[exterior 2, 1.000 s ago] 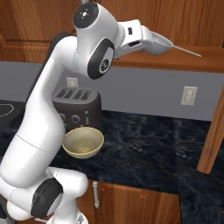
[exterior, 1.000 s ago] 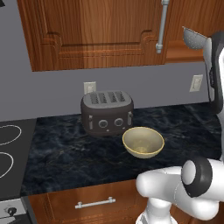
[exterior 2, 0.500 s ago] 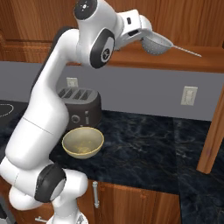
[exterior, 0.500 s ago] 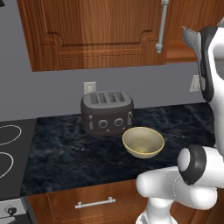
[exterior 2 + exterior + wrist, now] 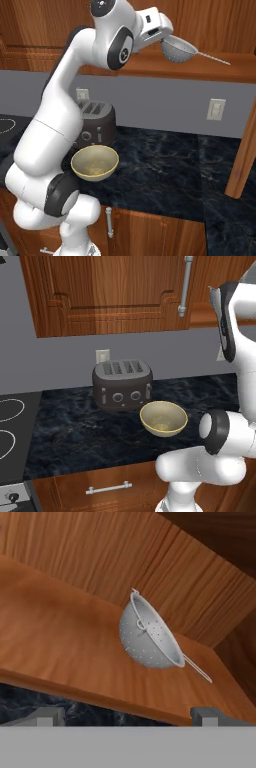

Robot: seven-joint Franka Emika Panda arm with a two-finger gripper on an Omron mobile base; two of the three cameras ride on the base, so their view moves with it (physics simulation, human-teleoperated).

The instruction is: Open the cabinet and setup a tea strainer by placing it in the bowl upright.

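The tea strainer is lying tilted on the wooden shelf of the cabinet, above the dark marble bench. The fingers are standing apart, released, just short of it. The bowl is sitting beside the toaster.

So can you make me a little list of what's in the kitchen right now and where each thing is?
tea strainer: up on the open cabinet's shelf, tilted, thin handle sticking out to one side
cabinet: reddish-brown wood, silver bar handle
end effector: raised at the shelf, fingertips apart, strainer not between them
bowl: pale yellow, on the dark counter, nothing inside
toaster: dark grey, four slots, just behind the bowl
counter: dark marbled stone
stove: at the counter's left end
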